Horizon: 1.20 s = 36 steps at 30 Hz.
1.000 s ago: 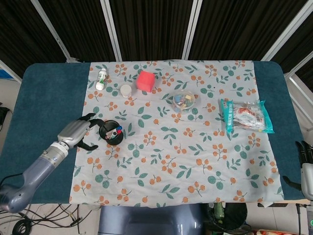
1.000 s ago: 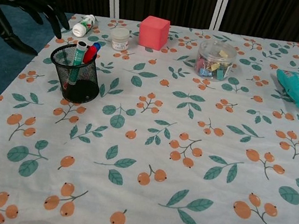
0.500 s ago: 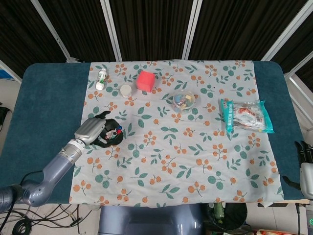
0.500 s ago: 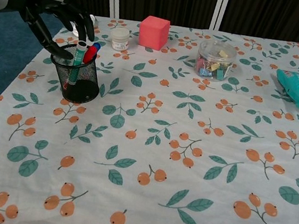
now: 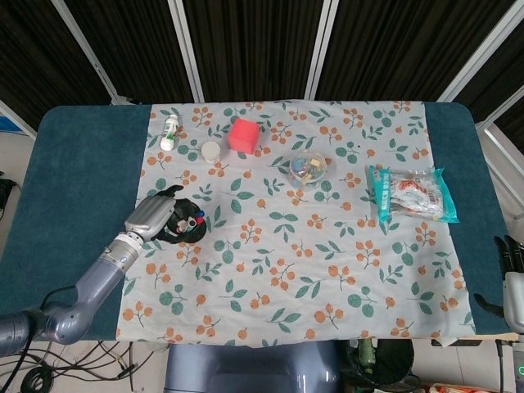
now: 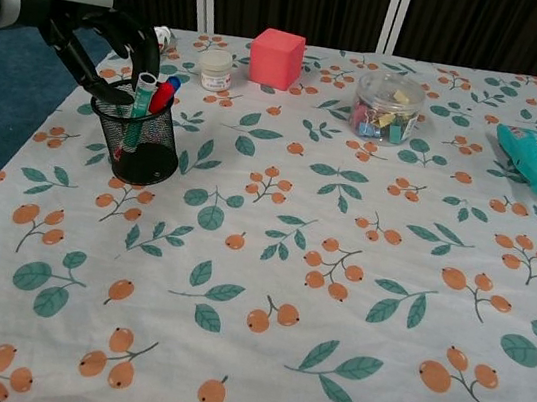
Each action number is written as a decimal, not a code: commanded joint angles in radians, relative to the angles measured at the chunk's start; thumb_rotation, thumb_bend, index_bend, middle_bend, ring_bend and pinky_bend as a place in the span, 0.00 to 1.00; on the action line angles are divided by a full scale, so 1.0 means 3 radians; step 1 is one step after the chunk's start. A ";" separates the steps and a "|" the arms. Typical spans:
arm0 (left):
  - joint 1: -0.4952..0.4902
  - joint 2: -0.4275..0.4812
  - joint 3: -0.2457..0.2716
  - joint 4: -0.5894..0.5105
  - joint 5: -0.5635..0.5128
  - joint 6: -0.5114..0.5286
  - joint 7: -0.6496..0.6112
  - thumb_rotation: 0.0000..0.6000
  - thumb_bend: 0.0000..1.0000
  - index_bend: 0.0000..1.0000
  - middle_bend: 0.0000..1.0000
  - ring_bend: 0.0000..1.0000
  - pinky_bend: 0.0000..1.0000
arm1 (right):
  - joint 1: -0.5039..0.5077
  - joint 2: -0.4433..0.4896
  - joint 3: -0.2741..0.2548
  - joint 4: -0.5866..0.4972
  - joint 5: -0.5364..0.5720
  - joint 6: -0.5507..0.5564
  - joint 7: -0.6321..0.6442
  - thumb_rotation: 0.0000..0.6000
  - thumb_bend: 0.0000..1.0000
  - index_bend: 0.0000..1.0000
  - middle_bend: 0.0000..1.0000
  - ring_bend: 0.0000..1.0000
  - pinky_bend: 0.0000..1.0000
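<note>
Head view shows the big table with a dark blue top [image 5: 78, 164] and a leafy cloth with orange berries [image 5: 295, 254] spread over it. The black mesh pen cup [image 5: 187, 227] with markers in it is the landmark; it stands near the cloth's left edge. The left hand [image 5: 157, 214] is at the cup, its dark fingers [image 6: 121, 37] curled around the rim on the left side, touching it. Whether they squeeze it tight cannot be told. The right hand [image 5: 511, 270] hangs far to the right of the cup, past the cloth's edge, fingers spread and holding nothing. Far right of the cup lies a teal snack bag [image 5: 411, 193]. A clear round tub of clips [image 5: 309, 167] sits up and right of the cup. A pink cube [image 5: 243, 135], a small white jar [image 5: 211, 151] and a little white bottle [image 5: 169, 131] lie behind the cup.
</note>
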 commanded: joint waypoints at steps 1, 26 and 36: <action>0.0010 -0.0010 0.0006 0.0018 0.0024 0.0001 0.0005 1.00 0.26 0.46 0.49 0.08 0.18 | 0.0000 0.0000 0.0001 0.0000 0.0002 0.0000 0.0000 1.00 0.01 0.09 0.10 0.16 0.19; 0.0033 -0.0175 -0.0019 0.0134 0.0112 0.0017 0.0074 1.00 0.31 0.49 0.52 0.11 0.20 | 0.0008 -0.0006 -0.0003 0.0009 0.0021 -0.0024 -0.0012 1.00 0.01 0.09 0.10 0.16 0.19; 0.0055 -0.0204 -0.0018 0.0139 0.0178 0.0075 0.0124 1.00 0.38 0.54 0.56 0.15 0.22 | 0.0008 -0.0002 -0.0005 0.0007 0.0017 -0.0025 -0.0003 1.00 0.01 0.09 0.10 0.16 0.19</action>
